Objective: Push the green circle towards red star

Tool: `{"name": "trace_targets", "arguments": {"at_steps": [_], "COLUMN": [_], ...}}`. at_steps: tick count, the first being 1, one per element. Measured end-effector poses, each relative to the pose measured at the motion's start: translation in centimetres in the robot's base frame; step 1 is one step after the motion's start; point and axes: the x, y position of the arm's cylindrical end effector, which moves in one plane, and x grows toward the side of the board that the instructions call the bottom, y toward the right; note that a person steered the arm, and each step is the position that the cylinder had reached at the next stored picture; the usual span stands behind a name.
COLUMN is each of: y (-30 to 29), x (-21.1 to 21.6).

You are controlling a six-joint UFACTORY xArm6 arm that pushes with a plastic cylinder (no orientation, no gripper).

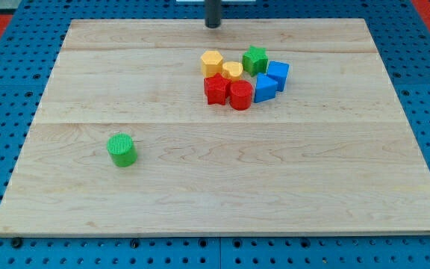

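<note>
The green circle (122, 149), a short green cylinder, stands alone on the wooden board (222, 209) at the lower left. The red star (216, 89) lies in a cluster of blocks at the upper middle, up and to the right of the green circle. My tip (213, 25) is at the view's top edge of the board, above the cluster and far from the green circle. It touches no block.
The cluster around the red star holds a red cylinder (240, 96), a yellow hexagon (212, 63), a small yellow block (233, 70), a green star (255, 60) and two blue blocks (265, 88) (278, 73). A blue pegboard (6, 90) surrounds the board.
</note>
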Motion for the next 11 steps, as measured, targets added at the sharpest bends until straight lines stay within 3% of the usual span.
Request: {"name": "trace_targets", "arguments": {"at_steps": [1,2,4,5,6,7,8,9,10,11], "y": [-13.1,-14.6,-3.2,-9.5,-11.1,-11.1,-17.0,-16.8,-8.0,-6.0], "x": [2.7,13.7,31.4,32.6,25.9,30.0,30.5,26.0,25.6,22.9]}}
